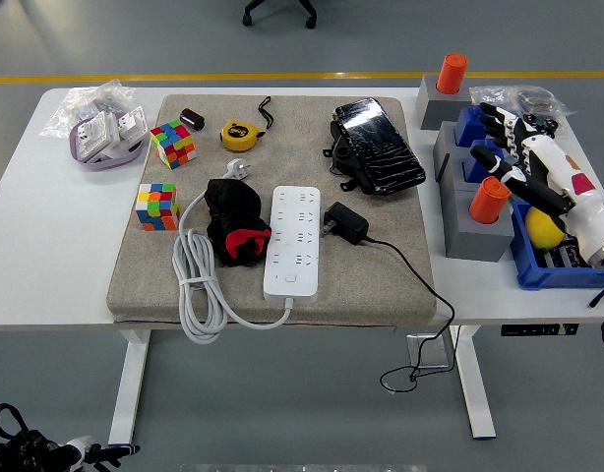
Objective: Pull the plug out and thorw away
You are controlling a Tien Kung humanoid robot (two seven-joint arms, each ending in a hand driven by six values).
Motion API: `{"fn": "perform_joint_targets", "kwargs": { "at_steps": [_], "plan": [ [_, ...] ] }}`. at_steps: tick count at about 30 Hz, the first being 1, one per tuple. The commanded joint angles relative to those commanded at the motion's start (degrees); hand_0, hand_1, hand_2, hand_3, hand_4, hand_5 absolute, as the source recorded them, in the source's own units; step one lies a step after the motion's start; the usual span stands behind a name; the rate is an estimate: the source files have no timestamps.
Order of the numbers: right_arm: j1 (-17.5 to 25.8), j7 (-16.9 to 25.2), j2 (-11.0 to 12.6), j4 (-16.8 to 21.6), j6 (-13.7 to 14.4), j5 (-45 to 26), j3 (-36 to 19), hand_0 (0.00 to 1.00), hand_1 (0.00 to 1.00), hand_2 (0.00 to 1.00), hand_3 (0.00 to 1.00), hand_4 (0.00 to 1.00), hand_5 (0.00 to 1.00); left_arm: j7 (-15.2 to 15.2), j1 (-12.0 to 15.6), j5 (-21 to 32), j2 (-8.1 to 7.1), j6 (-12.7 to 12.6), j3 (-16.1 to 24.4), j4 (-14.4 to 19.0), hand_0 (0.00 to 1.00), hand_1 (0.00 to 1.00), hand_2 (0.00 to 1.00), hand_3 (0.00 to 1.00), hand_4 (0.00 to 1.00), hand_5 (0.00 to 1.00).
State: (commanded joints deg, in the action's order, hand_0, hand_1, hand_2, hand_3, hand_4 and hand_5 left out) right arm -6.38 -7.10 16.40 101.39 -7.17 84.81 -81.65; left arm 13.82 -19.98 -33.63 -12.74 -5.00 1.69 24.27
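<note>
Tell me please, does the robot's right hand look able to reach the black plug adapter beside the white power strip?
Probably yes: the right hand hovers open over the grey blocks, and only bare mat lies between them and the black plug adapter.

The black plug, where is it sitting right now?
In the head view, the black plug lies on the grey mat, at the white power strip's right side, below the black pouch.

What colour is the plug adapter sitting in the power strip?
Black, with a black cord; the adapter stands out against the white power strip in the head view.
</note>
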Motion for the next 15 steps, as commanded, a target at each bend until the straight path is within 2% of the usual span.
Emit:
{"fn": "perform_joint_targets", "kwargs": {
  "at_steps": [5, 6, 11, 12, 15],
  "plan": [
    [-0.08, -0.48, 0.11, 0.02, 0.01, 0.66, 0.90, 0.964, 0.934, 0.907, 0.936, 0.998, 0.876, 0.04, -0.15, -0.26, -0.01, 0.11, 0.09, 0.06, 0.534, 0.664, 0.693, 0.672, 0.833, 0.715],
    [-0.07, -0.60, 0.12, 0.04, -0.02, 0.92, 1.04, 0.904, 0.883, 0.863, 0.902, 0.998, 0.703, 0.08, -0.15, -0.36, -0.01, 0.15, 0.14, 0.07, 0.534, 0.664, 0.694, 0.671, 0.833, 0.717],
    [-0.06, -0.58, 0.21, 0.05, -0.04, 2.14, 1.47, 0.904, 0.883, 0.863, 0.902, 0.998, 0.703, 0.18, -0.17, -0.64, -0.06, 0.21, 0.30, 0.07, 0.534, 0.664, 0.694, 0.671, 0.833, 0.717],
    [-0.06, -0.54, 0.22, 0.04, -0.09, 2.45, 1.55, 0.848, 0.835, 0.837, 0.875, 0.998, 0.561, 0.24, -0.17, -0.75, -0.07, 0.25, 0.36, 0.06, 0.534, 0.664, 0.694, 0.672, 0.833, 0.714],
    [-0.01, -0.28, 0.12, 0.06, -0.08, 3.36, 1.67, 0.848, 0.835, 0.837, 0.875, 0.998, 0.561, 0.29, -0.07, -0.89, -0.09, 0.28, 0.44, 0.07, 0.534, 0.664, 0.694, 0.672, 0.833, 0.714]
  ]
}}
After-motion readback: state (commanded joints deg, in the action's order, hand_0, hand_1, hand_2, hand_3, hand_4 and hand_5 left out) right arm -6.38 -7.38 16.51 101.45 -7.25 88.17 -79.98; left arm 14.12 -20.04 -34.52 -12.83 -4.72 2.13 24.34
